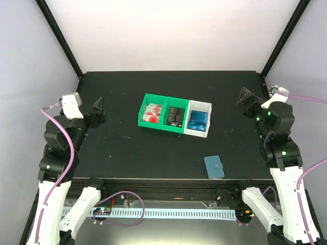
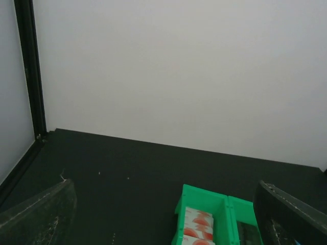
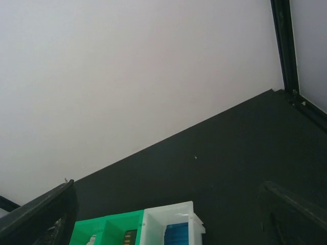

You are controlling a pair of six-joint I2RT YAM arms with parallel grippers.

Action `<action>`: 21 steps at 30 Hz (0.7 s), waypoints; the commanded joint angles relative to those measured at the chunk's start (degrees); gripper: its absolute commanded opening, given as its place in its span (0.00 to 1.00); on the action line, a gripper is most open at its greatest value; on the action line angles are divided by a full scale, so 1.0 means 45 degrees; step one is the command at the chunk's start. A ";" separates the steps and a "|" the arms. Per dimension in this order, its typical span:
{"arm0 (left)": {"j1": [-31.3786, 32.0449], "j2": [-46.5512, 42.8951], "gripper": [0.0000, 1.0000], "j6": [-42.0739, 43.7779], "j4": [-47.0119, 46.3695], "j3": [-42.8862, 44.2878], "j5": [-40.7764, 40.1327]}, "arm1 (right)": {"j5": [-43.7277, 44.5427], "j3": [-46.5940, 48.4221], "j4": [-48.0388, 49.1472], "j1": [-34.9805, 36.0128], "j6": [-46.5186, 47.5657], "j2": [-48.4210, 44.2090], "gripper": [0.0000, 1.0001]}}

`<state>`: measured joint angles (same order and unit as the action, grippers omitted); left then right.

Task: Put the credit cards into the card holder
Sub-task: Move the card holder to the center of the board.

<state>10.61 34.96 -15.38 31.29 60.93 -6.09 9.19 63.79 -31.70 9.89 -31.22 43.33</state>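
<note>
The credit cards lie in three bins at the table's middle: red-and-white cards [image 1: 153, 113] in a green bin [image 1: 144, 106], black cards [image 1: 176, 116] in a second green bin, blue cards [image 1: 197, 120] in a white bin [image 1: 200, 105]. The teal card holder [image 1: 214, 166] lies closed near the front edge, right of centre. My left gripper [image 1: 99, 109] is open and empty, raised at the left. My right gripper [image 1: 247, 99] is open and empty, raised at the right. The left wrist view shows the red-and-white cards [image 2: 198, 225]. The right wrist view shows the blue cards [image 3: 177, 236].
Black frame posts stand at the back corners [image 1: 77, 71]. White walls close the cell on three sides. The black table [image 1: 127, 148] ends at a front rail [image 1: 168, 190] above the arm bases.
</note>
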 commanded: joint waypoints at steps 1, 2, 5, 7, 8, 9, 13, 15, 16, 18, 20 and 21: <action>-0.0840 0.0302 0.97 -0.0379 0.0400 0.0657 0.1735 | -0.1665 -0.0126 0.0680 -0.0874 -0.0517 0.0130 0.97; -0.0993 0.0368 0.97 -0.0454 0.0384 0.0652 0.2049 | -0.1854 -0.0187 0.0725 -0.1006 -0.0529 0.0126 0.97; -0.1270 0.0480 0.98 -0.0836 0.0284 0.0683 0.3247 | -0.3026 -0.0460 0.0910 -0.1356 -0.0391 0.0126 0.99; -0.1369 0.0533 0.99 -0.1085 0.0178 0.0741 0.4085 | -0.3802 -0.0619 0.0791 -0.1506 -0.0124 0.0125 0.99; -0.1398 0.0580 0.99 -0.1138 0.0157 0.0776 0.4429 | -0.4048 -0.0692 0.0655 -0.1563 -0.0017 0.0136 0.99; -0.1412 0.0629 0.99 -0.1158 0.0154 0.0814 0.4712 | -0.4242 -0.0792 0.0496 -0.1602 0.0068 0.0153 1.00; -0.1378 0.0769 0.99 -0.0903 -0.0234 0.0546 0.6797 | -0.4498 -0.1471 -0.0226 -0.1718 0.0417 0.0203 1.00; -0.1341 0.0788 0.99 -0.0847 -0.0677 0.0175 0.8282 | -0.4470 -0.1891 -0.0652 -0.1750 0.0465 0.0328 1.00; -0.1277 0.0802 0.99 -0.0917 -0.0955 -0.0088 0.9074 | -0.4432 -0.2134 -0.0865 -0.1750 0.0445 0.0419 1.00; -0.1197 0.0833 0.99 -0.1260 -0.1581 -0.0646 1.0422 | -0.4149 -0.2737 -0.1328 -0.1775 0.0365 0.0758 0.98; -0.1097 0.0848 0.99 -0.1802 -0.2225 -0.1275 1.1224 | -0.4042 -0.3243 -0.1713 -0.1767 0.0548 0.1329 0.97; -0.1046 0.0856 0.99 -0.2037 -0.2510 -0.1587 1.1471 | -0.4026 -0.3526 -0.1848 -0.1769 0.0606 0.1669 0.96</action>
<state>5.17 38.28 -20.34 26.59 58.00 32.71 -9.10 51.70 -34.68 2.42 -30.09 46.76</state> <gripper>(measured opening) 0.989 0.971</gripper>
